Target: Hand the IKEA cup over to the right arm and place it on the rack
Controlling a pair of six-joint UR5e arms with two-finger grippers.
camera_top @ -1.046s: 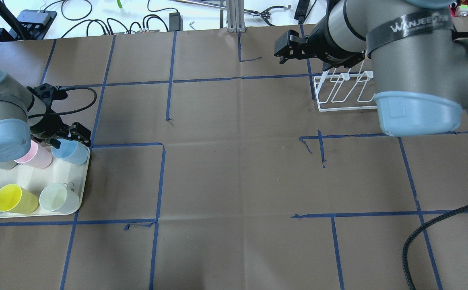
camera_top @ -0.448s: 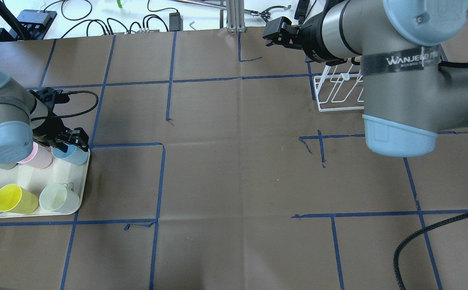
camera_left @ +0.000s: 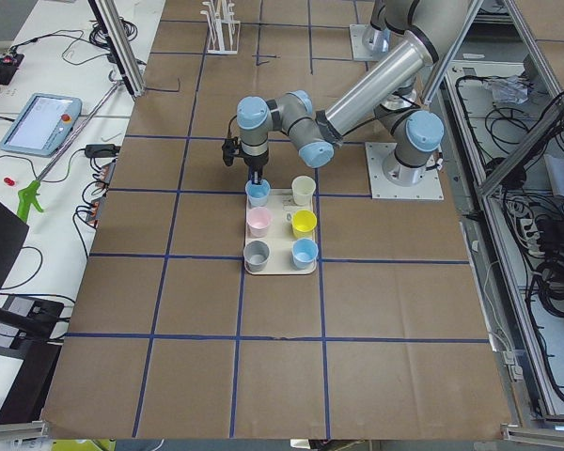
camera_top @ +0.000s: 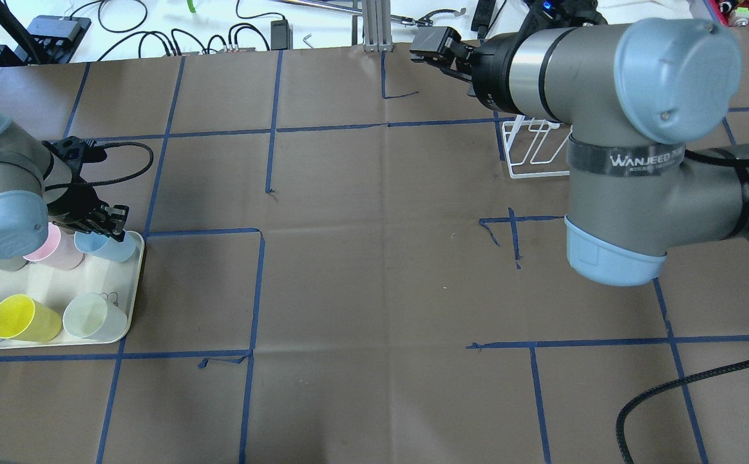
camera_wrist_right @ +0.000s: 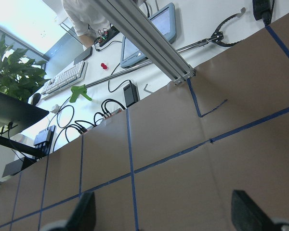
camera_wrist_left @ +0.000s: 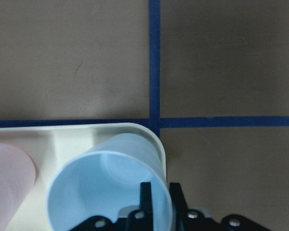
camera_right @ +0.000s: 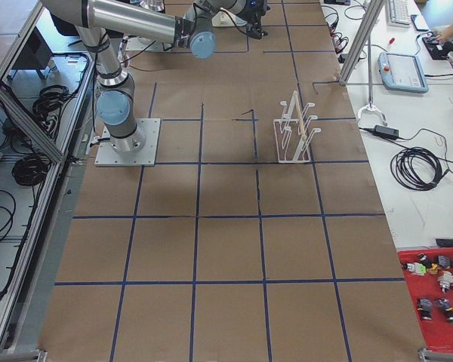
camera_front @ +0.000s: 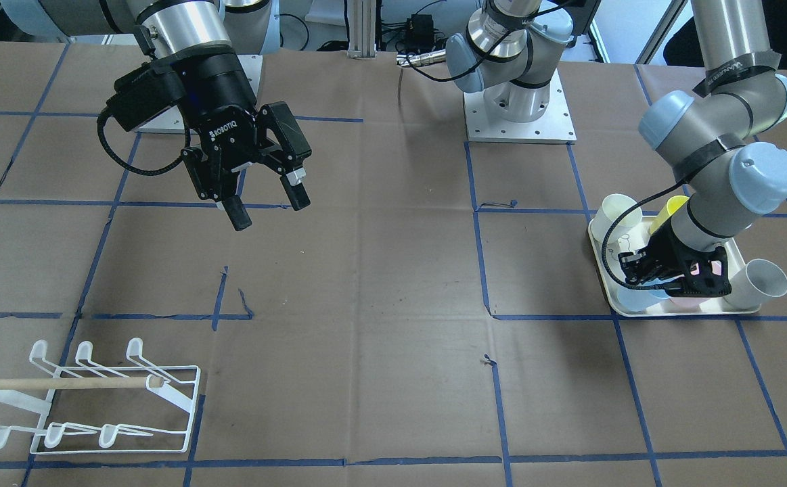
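Left wrist cam tells the most here: the left gripper (camera_wrist_left: pixel 160 192) is pinching the wall of the blue cup (camera_wrist_left: pixel 101 192), with one finger inside the rim and one outside. The cup sits mouth up in the far right corner of the cream tray (camera_wrist_left: pixel 62 137), on the left side of the table. Overhead just shows black gripper over the rim. The right gripper (camera_front: pixel 268 210) hangs in the air with its fingers spread wide. The rack (camera_front: pixel 82 383) stands far right. From overhead the right arm hides half of it, but the front camera shows it whole.
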